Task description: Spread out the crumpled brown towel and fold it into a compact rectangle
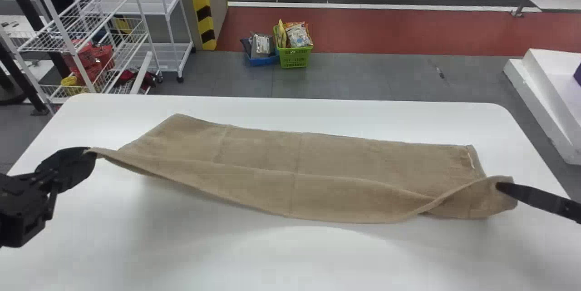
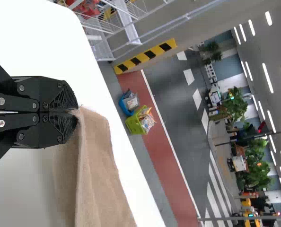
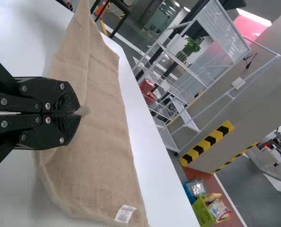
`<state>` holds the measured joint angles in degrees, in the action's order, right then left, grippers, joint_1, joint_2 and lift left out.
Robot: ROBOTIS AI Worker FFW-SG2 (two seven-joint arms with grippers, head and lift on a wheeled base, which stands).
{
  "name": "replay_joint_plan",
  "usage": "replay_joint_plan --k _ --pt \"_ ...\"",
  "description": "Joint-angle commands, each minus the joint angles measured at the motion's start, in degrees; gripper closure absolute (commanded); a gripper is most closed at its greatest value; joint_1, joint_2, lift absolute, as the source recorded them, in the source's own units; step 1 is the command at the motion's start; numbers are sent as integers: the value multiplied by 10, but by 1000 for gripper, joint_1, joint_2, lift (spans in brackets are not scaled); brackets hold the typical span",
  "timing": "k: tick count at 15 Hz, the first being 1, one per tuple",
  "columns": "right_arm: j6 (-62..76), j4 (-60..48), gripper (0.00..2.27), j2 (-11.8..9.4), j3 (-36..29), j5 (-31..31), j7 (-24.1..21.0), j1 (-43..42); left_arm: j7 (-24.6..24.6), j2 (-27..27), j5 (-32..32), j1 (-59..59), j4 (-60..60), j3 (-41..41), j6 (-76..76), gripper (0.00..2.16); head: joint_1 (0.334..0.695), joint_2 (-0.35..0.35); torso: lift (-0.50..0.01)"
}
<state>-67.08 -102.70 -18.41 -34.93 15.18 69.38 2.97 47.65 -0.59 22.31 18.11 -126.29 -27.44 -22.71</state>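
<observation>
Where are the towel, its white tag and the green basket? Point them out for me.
Towel (image 1: 313, 168), head view: near the middle of the cloth.
White tag (image 3: 125, 213), right wrist view: its centre.
Green basket (image 1: 295, 59), head view: its front wall.

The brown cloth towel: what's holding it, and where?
The black left gripper pinches the towel by its near left corner; the black right gripper, close to its right end.

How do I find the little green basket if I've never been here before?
Start at the big white table and look past its far edge, to where the grey floor meets the red strip. Two small containers sit there side by side. Yours is the bright green basket with bags poking out on top; its neighbour on the left is the blue one.
</observation>
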Motion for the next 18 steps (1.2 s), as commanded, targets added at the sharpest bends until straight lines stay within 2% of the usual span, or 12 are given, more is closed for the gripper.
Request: replay_joint_plan --k 1,5,10,13,15,18 --pt "12 0 1261 5 -13 -6 4 15 6 -13 -10 13 32 -25 50 1878 695 5 -127" --pt "10 -15 1261 9 -24 -11 29 40 39 -29 -17 39 51 -51 103 1878 695 23 -127" --pt "33 -25 1258 16 -10 -69 88 72 92 -64 -1 67 92 -57 189 1878 695 48 -127" --pt "74 -24 1258 23 -5 -98 89 85 119 -68 19 70 101 -55 196 1878 695 42 -127" --pt "86 -22 1258 22 -7 -116 89 86 149 -69 36 70 98 -56 201 1878 695 32 -127" --pt "105 -16 1258 15 -15 -127 89 92 169 -70 49 75 96 -59 201 1878 695 15 -127"
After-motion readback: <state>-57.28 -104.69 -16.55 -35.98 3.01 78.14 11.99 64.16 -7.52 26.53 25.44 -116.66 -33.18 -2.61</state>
